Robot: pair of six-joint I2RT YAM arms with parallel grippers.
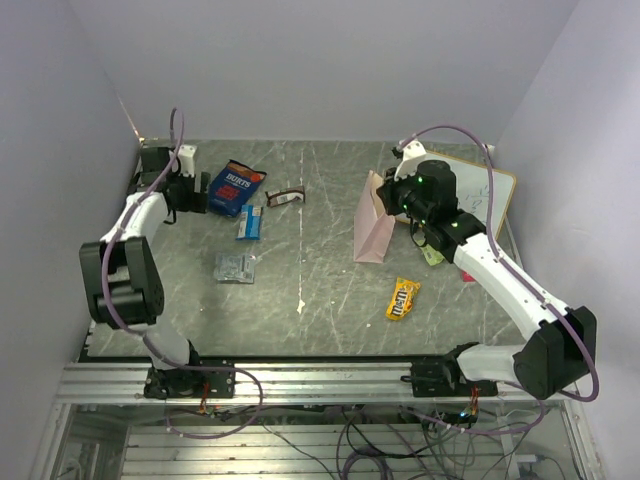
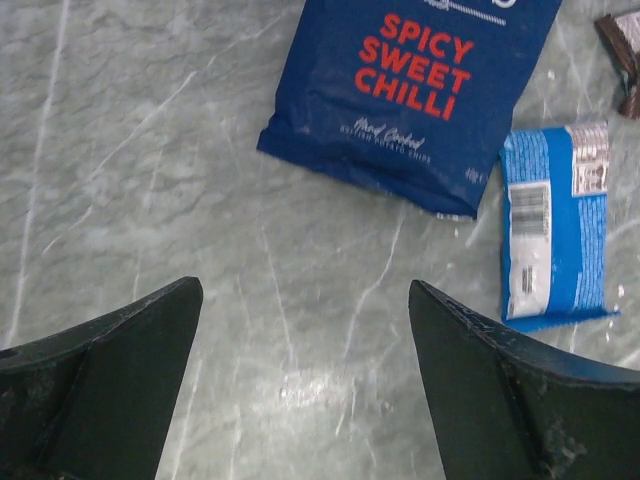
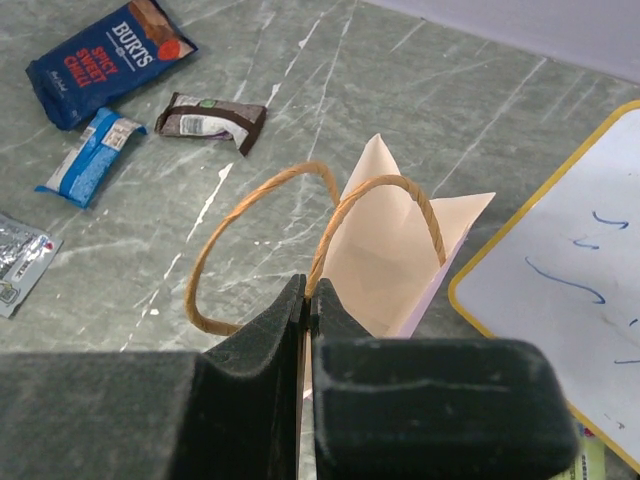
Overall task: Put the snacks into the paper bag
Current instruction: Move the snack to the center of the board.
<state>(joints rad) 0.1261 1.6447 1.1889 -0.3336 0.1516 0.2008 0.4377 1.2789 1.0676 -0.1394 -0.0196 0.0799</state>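
Spread wide, the left claw [image 2: 305, 290] hangs over the grey marbled bench [image 2: 120, 150] just short of the dark blue foil chip bag [image 2: 420, 90] — light, puffy, probably slippery, best nipped at a sealed edge — while the right claw [image 3: 308, 295] pinches the rim of the pale pinkish paper bag [image 3: 400, 250].

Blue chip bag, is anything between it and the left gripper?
Nothing visible. Only bare table lies between the open left gripper and the chip bag; the blue-white packet sits off to one side.
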